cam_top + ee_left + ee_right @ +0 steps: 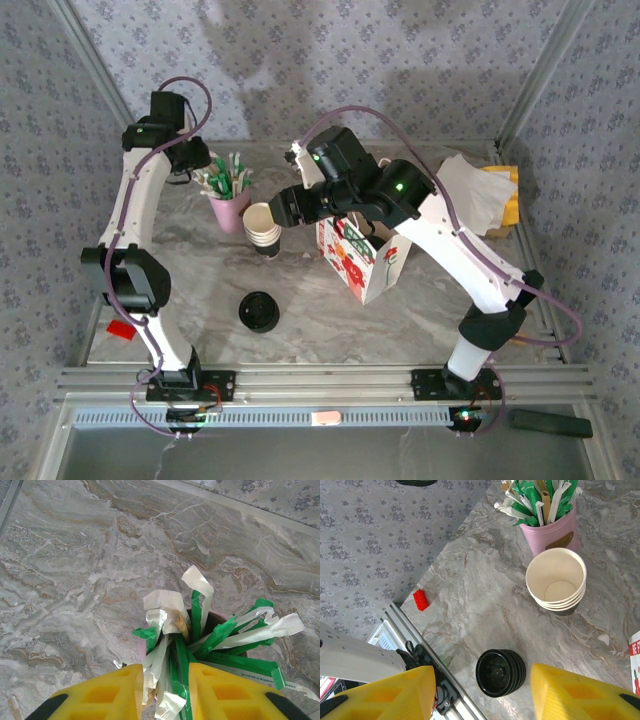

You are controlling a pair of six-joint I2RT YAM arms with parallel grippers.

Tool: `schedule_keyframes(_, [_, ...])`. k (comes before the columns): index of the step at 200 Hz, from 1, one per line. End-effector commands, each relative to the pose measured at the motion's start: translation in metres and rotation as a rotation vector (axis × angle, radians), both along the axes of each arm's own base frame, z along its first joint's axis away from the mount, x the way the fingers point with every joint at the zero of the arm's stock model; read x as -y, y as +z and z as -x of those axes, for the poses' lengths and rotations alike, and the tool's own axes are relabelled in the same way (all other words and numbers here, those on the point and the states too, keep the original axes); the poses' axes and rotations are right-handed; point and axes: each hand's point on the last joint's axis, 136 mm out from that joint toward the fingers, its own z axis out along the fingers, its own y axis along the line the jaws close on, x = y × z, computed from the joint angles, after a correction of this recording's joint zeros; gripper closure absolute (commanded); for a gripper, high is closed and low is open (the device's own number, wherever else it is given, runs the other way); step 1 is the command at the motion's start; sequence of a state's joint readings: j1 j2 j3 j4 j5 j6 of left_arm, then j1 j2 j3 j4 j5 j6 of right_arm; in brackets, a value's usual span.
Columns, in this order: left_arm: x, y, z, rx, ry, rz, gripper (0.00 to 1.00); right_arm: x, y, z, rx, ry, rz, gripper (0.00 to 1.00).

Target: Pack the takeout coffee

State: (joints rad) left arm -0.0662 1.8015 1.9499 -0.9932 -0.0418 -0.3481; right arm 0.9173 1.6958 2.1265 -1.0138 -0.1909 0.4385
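The takeout coffee is hidden from every view. My left gripper hangs over a pink cup at the back left. In the left wrist view that gripper is open a little, its yellow fingers on either side of several green and white wrapped packets that stand up between them. My right gripper is raised between the cup stack and a flowered paper bag. In its own view the right gripper is open with nothing between the fingers.
A stack of lidless beige cups stands next to the pink cup. A pile of black lids lies near the middle front. A red block sits at the left edge, and white paper at the back right.
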Motion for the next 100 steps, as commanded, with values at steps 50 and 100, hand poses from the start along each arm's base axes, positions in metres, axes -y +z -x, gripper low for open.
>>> schedule_keyframes(50, [0.007, -0.013, 0.008, -0.046, -0.015, -0.008, 0.72, 0.002, 0.011, 0.006, 0.011, -0.004, -0.026, 0.46])
schedule_keyframes(100, [0.004, -0.017, 0.012, -0.069, 0.000, -0.020, 0.72, 0.002, 0.010, 0.006, 0.013, 0.001, -0.025, 0.46])
